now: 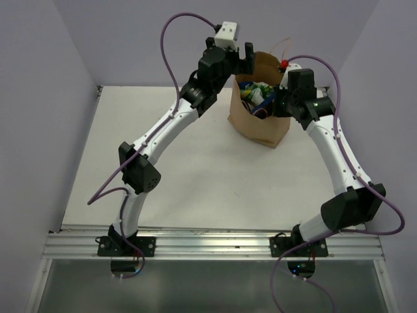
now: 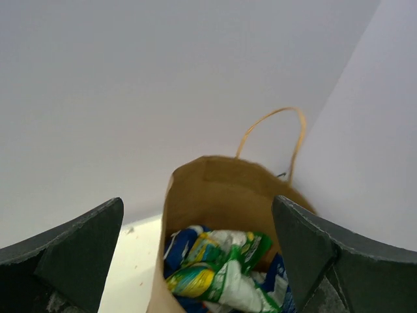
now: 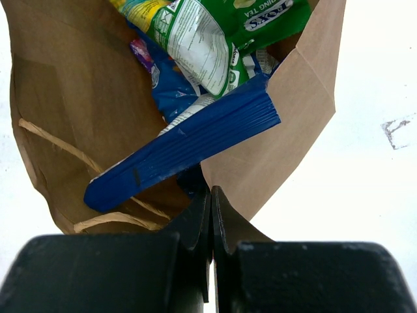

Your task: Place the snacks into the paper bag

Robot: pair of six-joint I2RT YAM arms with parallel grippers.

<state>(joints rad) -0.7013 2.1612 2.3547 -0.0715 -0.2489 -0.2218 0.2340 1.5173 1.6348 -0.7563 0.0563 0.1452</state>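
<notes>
A brown paper bag [image 1: 257, 127] was stood upright on the white table [image 1: 195, 189], whose surface was seen mostly left of the bag.

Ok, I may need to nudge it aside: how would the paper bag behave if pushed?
The paper bag likely flexes rather than slides: its thin walls look creased. Tall and upright, it may tip if pushed high. The snacks inside probably add little weight.

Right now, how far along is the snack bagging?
Nearly done, it seems: a green packet and a blue packet lie inside the paper bag; none shows outside it. The left gripper hangs empty above, jaws open. The right gripper, jaws shut, seems to pinch the bag's rim. Remaining: release, withdraw.
</notes>
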